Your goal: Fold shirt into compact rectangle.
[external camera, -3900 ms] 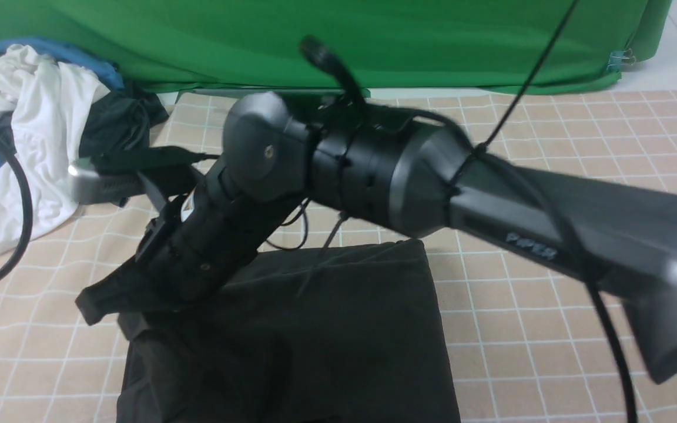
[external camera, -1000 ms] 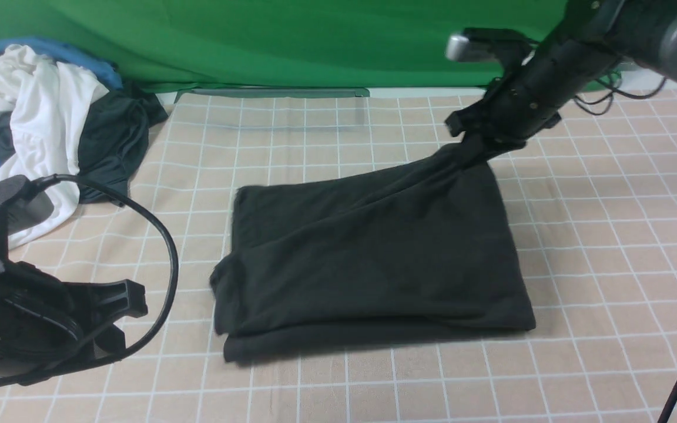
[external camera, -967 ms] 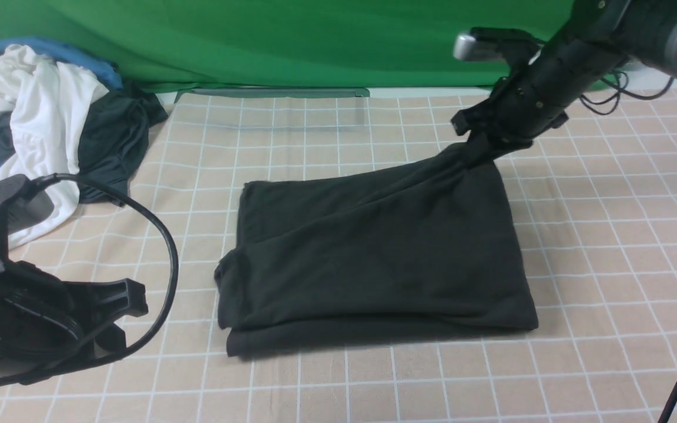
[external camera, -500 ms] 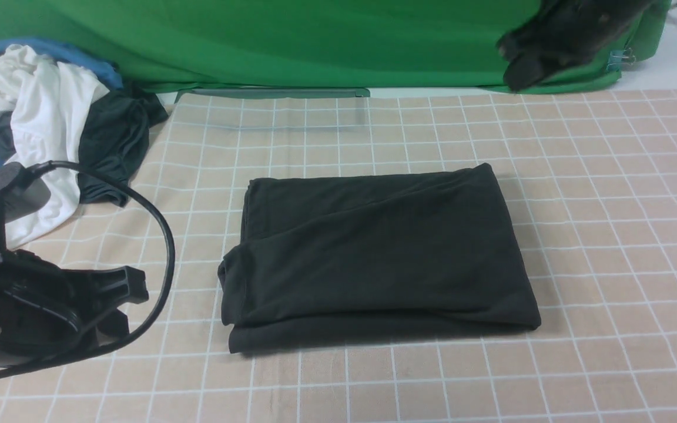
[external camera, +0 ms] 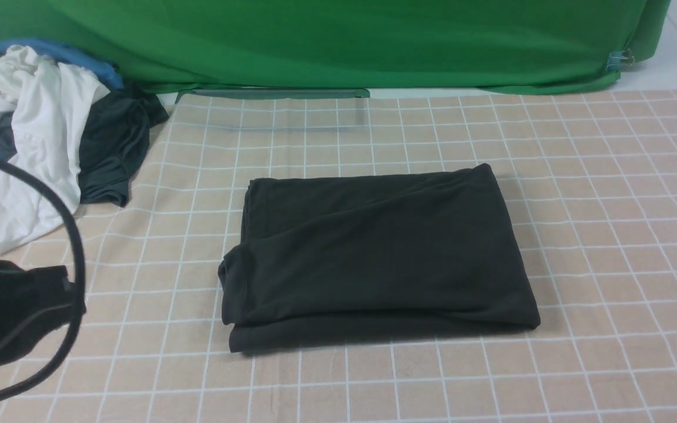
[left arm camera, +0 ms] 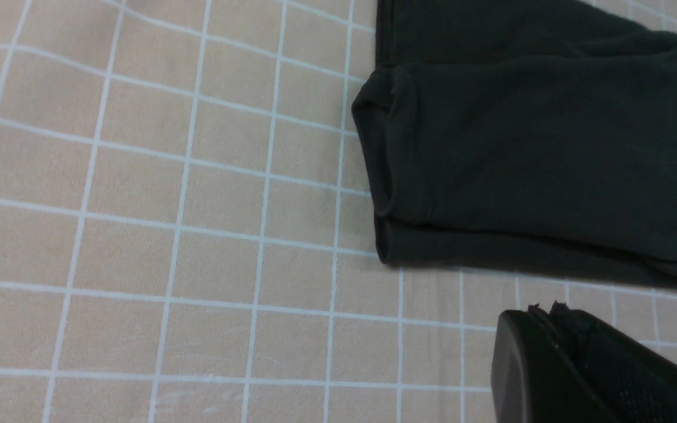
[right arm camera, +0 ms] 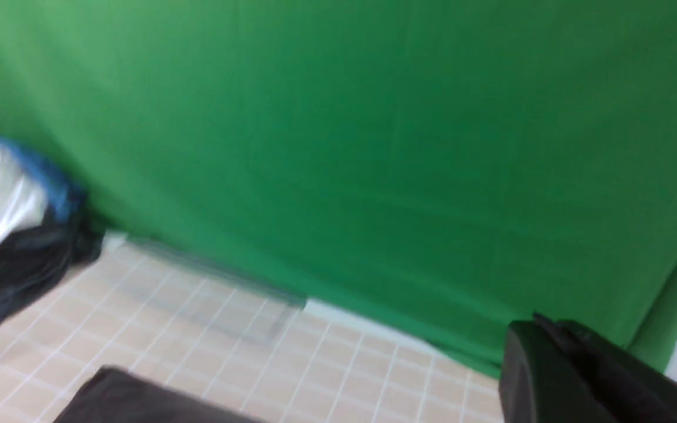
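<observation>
The black shirt point(external camera: 379, 252) lies folded into a flat rectangle in the middle of the checked cloth, print and label hidden inside. Nothing touches it. The left wrist view shows the shirt's point(left arm camera: 538, 153) layered left edge, with my left gripper point(left arm camera: 544, 308) held high, well to the left of the shirt, fingers pressed together and empty. My left arm point(external camera: 9, 305) is a dark blur at the lower left of the front view. My right gripper point(right arm camera: 541, 322) is raised, shut and empty, facing the backdrop; a shirt corner point(right arm camera: 138, 399) shows below it. The front view does not show the right arm.
A heap of clothes sits at the far left: a white garment point(external camera: 33, 135), a dark charcoal garment point(external camera: 109, 147) and blue fabric point(external camera: 50, 50). A green backdrop point(external camera: 338, 41) hangs along the far edge. A black cable point(external camera: 74, 264) loops over my left arm.
The right gripper let go of the shirt's far right corner, rose and left the front view. The shirt settled flat. My left arm has drawn back towards the lower left.
</observation>
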Controlling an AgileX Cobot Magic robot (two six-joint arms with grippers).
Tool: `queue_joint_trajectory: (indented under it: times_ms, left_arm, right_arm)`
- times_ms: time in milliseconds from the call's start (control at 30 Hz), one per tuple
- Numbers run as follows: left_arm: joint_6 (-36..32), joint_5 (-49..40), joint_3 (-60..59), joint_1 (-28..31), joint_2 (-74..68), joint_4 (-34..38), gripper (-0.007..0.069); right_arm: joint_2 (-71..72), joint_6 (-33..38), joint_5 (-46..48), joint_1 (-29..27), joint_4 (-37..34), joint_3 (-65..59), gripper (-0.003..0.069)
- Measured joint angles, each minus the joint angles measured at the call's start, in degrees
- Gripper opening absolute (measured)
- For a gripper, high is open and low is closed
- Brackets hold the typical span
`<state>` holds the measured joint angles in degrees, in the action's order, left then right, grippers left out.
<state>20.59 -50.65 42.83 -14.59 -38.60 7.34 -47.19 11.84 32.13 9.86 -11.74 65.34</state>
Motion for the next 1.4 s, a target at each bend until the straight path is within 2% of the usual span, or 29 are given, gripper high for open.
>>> queue_joint_trajectory:
  times_ms: [67, 167, 233, 400, 600, 1100, 1200, 1333, 1367, 1400]
  left_arm:
    - [0.0, 0.0, 0.0, 0.0, 2.1, 0.0, 0.0001]
    - [0.0, 0.6, 0.0, 0.0, 3.9, 0.0, 0.0001]
    - [-1.2, 1.9, -0.1, 0.0, 5.6, 0.0, 0.0001]
    - [-1.6, 3.9, -0.1, 0.0, 6.8, 0.0, 0.0003]
    - [-1.7, 4.4, -0.1, 0.0, 6.8, 0.0, 0.0003]
    - [-2.5, 4.8, -0.1, 0.0, 6.8, -0.8, 0.0003]
    - [-4.8, 11.8, -2.3, 0.3, 8.8, -2.7, 0.0003]
    - [-11.2, 33.8, -14.0, 3.0, 16.5, -2.2, 0.0003]
    - [-11.5, 34.7, -15.6, 3.3, 17.5, -2.2, 0.0003]
    - [-12.7, 39.6, -20.3, 4.8, 20.2, -2.0, 0.0003]
  right_arm:
    - [9.6, 1.8, -9.5, 0.0, 0.0, -12.3, 0.0031]
    - [18.3, 4.1, -17.6, 0.0, 0.1, -22.5, 0.0031]
    - [27.5, 5.9, -24.8, 0.0, 0.2, -34.2, 0.0032]
    - [39.5, 7.3, -39.7, 0.0, 0.2, -46.4, 0.0062]
    - [44.0, 7.3, -43.9, 0.0, 0.2, -49.8, 0.0111]
    - [44.2, 7.3, -44.3, 0.0, 0.2, -50.3, 0.015]
    - [44.3, 7.3, -44.3, 0.0, 0.2, -50.3, 0.016]
    - [44.3, 7.3, -44.3, 0.0, 0.2, -50.3, 0.0166]
    - [44.3, 7.3, -44.3, 0.0, 0.2, -50.3, 0.0167]
    - [44.3, 7.3, -44.3, 0.0, 0.2, -50.3, 0.017]
